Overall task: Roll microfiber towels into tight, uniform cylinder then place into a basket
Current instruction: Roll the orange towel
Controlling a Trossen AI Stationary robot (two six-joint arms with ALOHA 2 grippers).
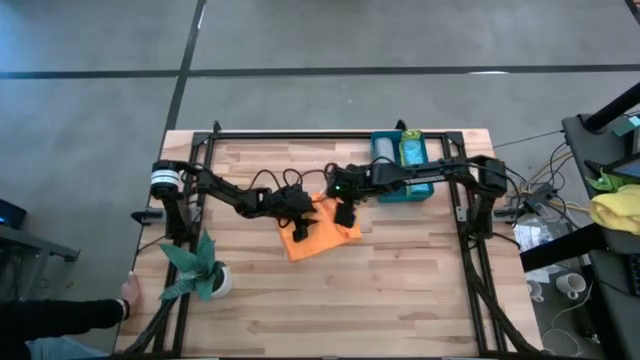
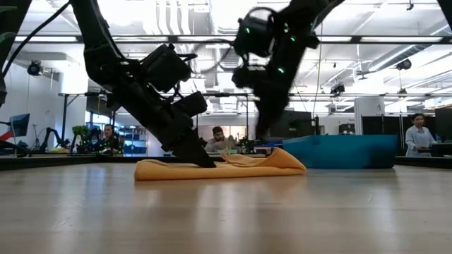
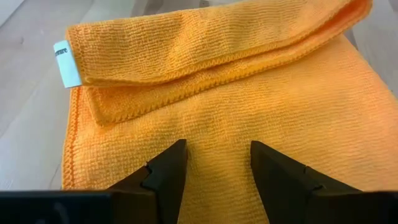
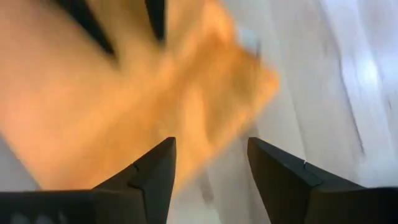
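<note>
An orange towel (image 1: 320,235) lies flat on the table's middle, its far strip (image 3: 205,56) folded over onto it, with a white label (image 3: 64,62) at one corner. My left gripper (image 3: 216,155) stands open with its fingertips down on the towel's flat part (image 2: 240,168). My right gripper (image 2: 265,134) hangs open above the towel's right end (image 4: 205,106) and holds nothing. The teal basket (image 1: 405,195) stands at the far right (image 2: 346,150) with a grey roll (image 1: 383,150) and a turquoise roll (image 1: 413,152) in it. My left gripper sets both spread fingertips (image 3: 177,155) down on the towel's flat layer (image 3: 214,124), short of the folded strip. The fingers slant down from the table's left (image 2: 201,159). Nothing is pinched between them, and the towel lies flat on the table.
A potted plant (image 1: 200,270) stands at the near left corner, and a person's hand (image 1: 128,290) rests at the table edge beside it. A yellow and green cloth heap (image 1: 615,205) lies off the table to the right. Bare wood stretches along the near side.
</note>
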